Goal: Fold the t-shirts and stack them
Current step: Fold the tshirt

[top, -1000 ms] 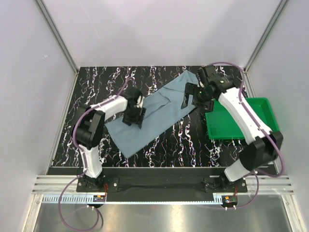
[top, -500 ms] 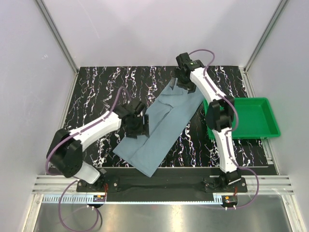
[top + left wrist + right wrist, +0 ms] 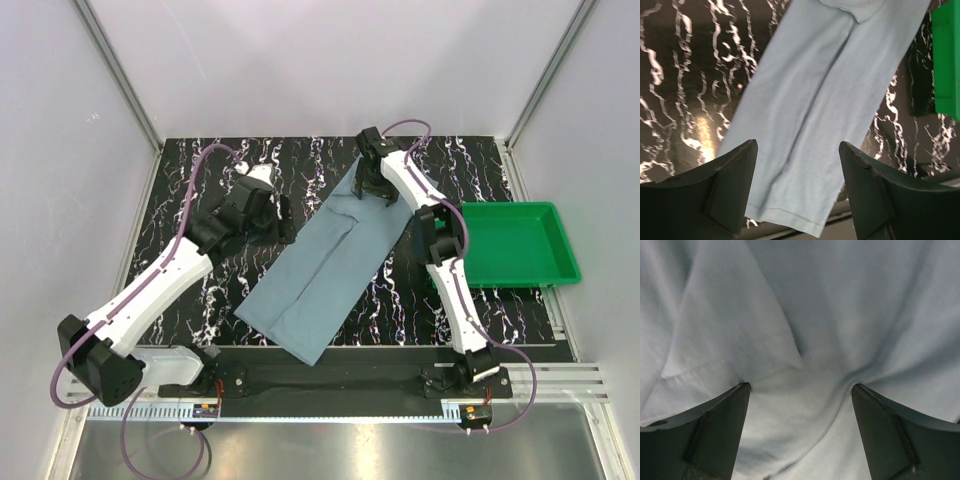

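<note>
The dusty blue-grey t-shirt [image 3: 325, 265] lies folded into a long strip, running diagonally from the far middle of the table toward the near edge. It fills the right wrist view [image 3: 805, 315]. My left gripper [image 3: 281, 215] is open and empty, held above the table just left of the shirt; in its wrist view [image 3: 797, 192] the shirt's hem shows between the fingers, well below them. My right gripper [image 3: 372, 184] is open at the shirt's far end, its fingertips [image 3: 735, 395] pressed into the wrinkled cloth [image 3: 797, 390].
An empty green plastic tray [image 3: 512, 245] stands at the right, its corner showing in the left wrist view [image 3: 947, 60]. The table is black marble-patterned [image 3: 200, 170], bounded by white walls and metal frame posts.
My left gripper has lifted off the shirt. My right gripper swung from near the tray to the shirt's far end. The shirt now lies steeper and nearer the front.
</note>
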Robot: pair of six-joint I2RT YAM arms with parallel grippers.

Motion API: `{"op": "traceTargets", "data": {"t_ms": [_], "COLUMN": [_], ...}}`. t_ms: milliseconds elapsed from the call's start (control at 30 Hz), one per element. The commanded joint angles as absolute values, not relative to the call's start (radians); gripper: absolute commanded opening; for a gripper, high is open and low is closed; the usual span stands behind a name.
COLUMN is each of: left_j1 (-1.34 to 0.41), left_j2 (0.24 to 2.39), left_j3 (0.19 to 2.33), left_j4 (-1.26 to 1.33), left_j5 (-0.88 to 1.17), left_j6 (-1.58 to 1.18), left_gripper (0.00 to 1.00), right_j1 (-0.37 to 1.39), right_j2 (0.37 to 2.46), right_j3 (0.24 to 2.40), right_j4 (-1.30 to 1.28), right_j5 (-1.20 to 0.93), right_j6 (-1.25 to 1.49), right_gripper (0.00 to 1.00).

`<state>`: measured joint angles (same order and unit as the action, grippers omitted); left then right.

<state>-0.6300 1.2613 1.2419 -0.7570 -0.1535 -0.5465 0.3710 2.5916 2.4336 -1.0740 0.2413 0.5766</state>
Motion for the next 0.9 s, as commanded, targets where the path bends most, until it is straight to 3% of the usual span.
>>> {"op": "traceTargets", "data": {"t_ms": [0,200,300,467,700,867], "left_j1": [-0.591,-0.456,-0.399,-0.319,-0.134,-0.065], "left_j2": [1.197,1.109,1.078,1.058,1.115,1.19], "left_j3": [1.178,1.022,0.98,0.963,0.95,0.916], "left_j4": [-0.715,-0.646,-0.646,-0.678,-0.739,-0.813], "left_j5": [-0.209,-0.143,-0.109,-0.063,0.17,0.261], "left_j6": [-0.492,-0.491,-0.482,-0.483,-0.506,-0.509], "left_gripper": [0.73,0.73,0.73,0.75,0.75,0.75], "right_j1": [0.42,0.498,0.557,0.565,0.509,0.506], "right_j2": [2.713,2.803,2.83,2.772,2.524,2.238], "right_j3": [2.641,2.714,2.759,2.787,2.692,2.357], "right_j4": [-1.06,-0.875,-0.755,-0.601,-0.814,-0.995], "right_j5": [0.214,0.068,0.063,0.063,0.003,-0.189], "right_j6": [0.468,0.356,0.286,0.304,0.385,0.439], "right_gripper": [0.92,0.94,1.0,1.0,1.0,1.0]}}
